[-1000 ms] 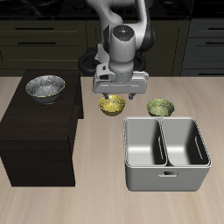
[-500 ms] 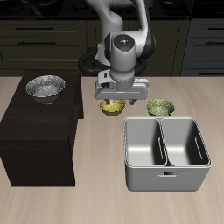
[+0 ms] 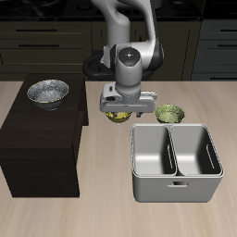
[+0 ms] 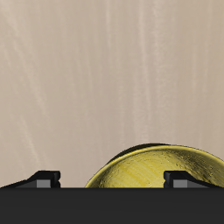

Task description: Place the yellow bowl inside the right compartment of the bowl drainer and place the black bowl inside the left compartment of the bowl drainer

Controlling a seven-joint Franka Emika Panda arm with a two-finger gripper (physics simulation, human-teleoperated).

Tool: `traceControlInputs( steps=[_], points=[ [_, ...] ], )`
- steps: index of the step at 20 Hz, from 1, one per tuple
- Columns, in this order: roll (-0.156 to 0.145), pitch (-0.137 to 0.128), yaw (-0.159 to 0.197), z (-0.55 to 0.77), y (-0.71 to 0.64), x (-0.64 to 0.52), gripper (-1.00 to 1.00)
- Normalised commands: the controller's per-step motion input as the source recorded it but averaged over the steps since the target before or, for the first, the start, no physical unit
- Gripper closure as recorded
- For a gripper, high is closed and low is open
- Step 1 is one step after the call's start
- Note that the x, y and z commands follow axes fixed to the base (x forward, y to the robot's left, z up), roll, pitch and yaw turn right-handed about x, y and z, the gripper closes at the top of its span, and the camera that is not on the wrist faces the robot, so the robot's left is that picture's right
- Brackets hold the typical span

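Now lower, gripper [image 3: 121,112] seemingly open over yellow bowl [image 4: 166,169].

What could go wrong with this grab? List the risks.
1. The hand is low over the yellow bowl, and the wrist view shows only part of the bowl between the fingertips; an off-centre close could tip it or push it away.
2. The olive-green bowl sits nearby beside the bowl drainer; a sliding bowl might bump it.
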Motion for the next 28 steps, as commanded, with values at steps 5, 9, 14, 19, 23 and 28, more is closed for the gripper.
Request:
traceControlInputs(
  steps=[5,9,14,19,23,28],
  points=[
    [0.015,0.026,-0.039,-0.13,0.02,-0.01,1.00],
    [0.014,0.014,-0.034,0.02,-0.04,0.02,1.00],
    [0.036,-0.040,0.004,0.21,0.08,-0.08,1.00],
    [0.030,-0.065,-0.001,0.40,0.10,-0.05,1.00],
    [0.006,-0.059,-0.010,0.40,0.07,-0.02,1.00],
    [0.013,-0.066,-0.003,0.48,0.11,0.00,1.00]
  ],
)
